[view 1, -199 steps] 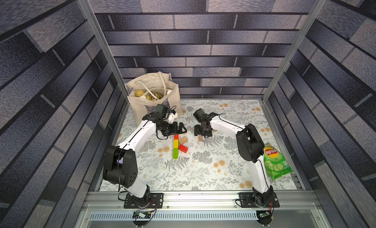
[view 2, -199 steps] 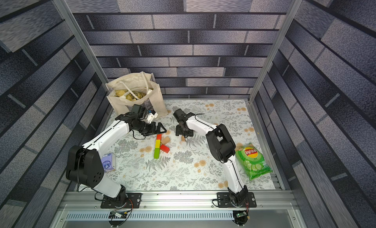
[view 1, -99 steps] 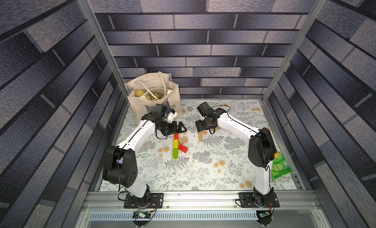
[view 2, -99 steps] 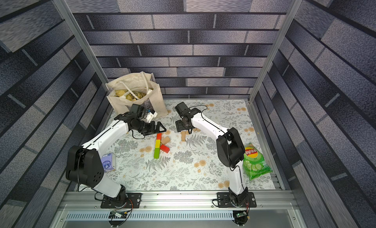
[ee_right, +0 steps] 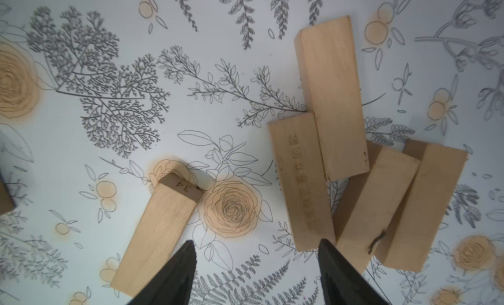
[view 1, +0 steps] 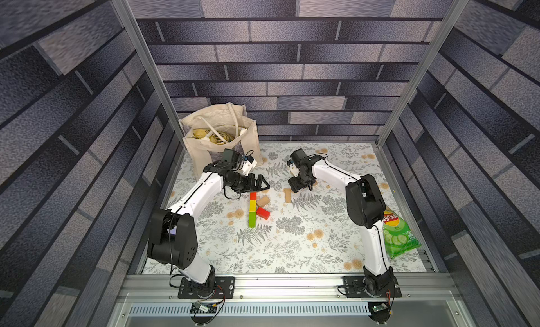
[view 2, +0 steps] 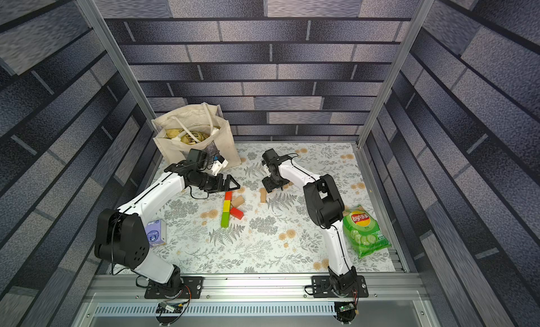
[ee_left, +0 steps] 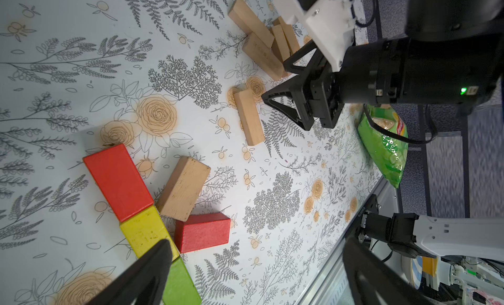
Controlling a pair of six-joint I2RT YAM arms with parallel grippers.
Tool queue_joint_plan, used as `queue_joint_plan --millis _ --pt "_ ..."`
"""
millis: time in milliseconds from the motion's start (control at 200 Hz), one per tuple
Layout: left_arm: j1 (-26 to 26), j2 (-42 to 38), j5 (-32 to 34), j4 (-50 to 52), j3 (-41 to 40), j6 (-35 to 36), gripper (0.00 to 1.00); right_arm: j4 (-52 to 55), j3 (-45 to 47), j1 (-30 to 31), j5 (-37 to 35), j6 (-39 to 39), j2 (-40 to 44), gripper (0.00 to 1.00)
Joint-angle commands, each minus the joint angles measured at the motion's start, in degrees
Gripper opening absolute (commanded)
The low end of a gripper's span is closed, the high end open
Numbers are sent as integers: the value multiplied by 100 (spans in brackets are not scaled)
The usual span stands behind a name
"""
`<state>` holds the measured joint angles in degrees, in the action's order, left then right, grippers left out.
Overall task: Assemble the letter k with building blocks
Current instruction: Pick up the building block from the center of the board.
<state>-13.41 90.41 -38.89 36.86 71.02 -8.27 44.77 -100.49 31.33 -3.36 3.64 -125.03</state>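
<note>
Bench (view 1: 292, 252) under a floral cloth, shown in both top views and from both wrists. Near its middle, three building blocks lie end to end in a line that runs from the far edge toward the near edge: a red block (view 1: 253, 196), a yellow block (view 1: 252, 206) and a green block (view 1: 252, 220). On the right side of this line two more blocks slant away from the yellow block. A plain wooden block (view 1: 263, 201) points toward the far right corner, and a second red block (view 1: 263, 213) points toward the near right corner. The left wrist view shows both just beside the yellow block; whether they touch it cannot be told.

A lone plain block (view 1: 288, 195) lies flat further right, apart from this group. The right wrist view shows "34" marked on its end. A pile (ee_right: 297, 181) of four plain blocks, packed against one another, lies near it toward the far right corner.

The left gripper (view 1: 263, 184) hangs just beyond the far end of the red block, jaws spread wide and empty. The right gripper (ee_right: 256, 243) hovers over bare cloth between the lone plain block and the pile, jaws partly spread with nothing between them.

A tote bag (view 1: 201, 156) stands in the far left corner. A green crisp packet (view 1: 401, 238) lies at the right edge. A small blue-and-white box (view 2: 155, 233) lies at the left edge beside the left arm's base.
</note>
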Motion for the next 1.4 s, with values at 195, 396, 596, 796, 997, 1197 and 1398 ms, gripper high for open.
queue_joint_plan --millis 195,396,596,796,997,1197,1398 --pt "26 147 -3 108 150 255 100 130 -382 -170 164 441 -176 70" --pt "91 185 11 155 262 252 100 70 -349 -180 236 410 -233 67" --pt "196 142 -121 5 227 142 100 129 -479 -189 216 480 -250 68" --pt "214 9 -130 -12 192 133 100 143 -566 -206 290 436 -324 68" --pt "216 -159 115 -7 122 194 100 23 -406 -207 331 418 -220 67" --pt "216 -139 110 -1 115 199 100 -36 -258 -231 366 427 -180 67" --pt "217 -150 198 6 92 218 100 -123 -164 -242 398 423 -206 66"
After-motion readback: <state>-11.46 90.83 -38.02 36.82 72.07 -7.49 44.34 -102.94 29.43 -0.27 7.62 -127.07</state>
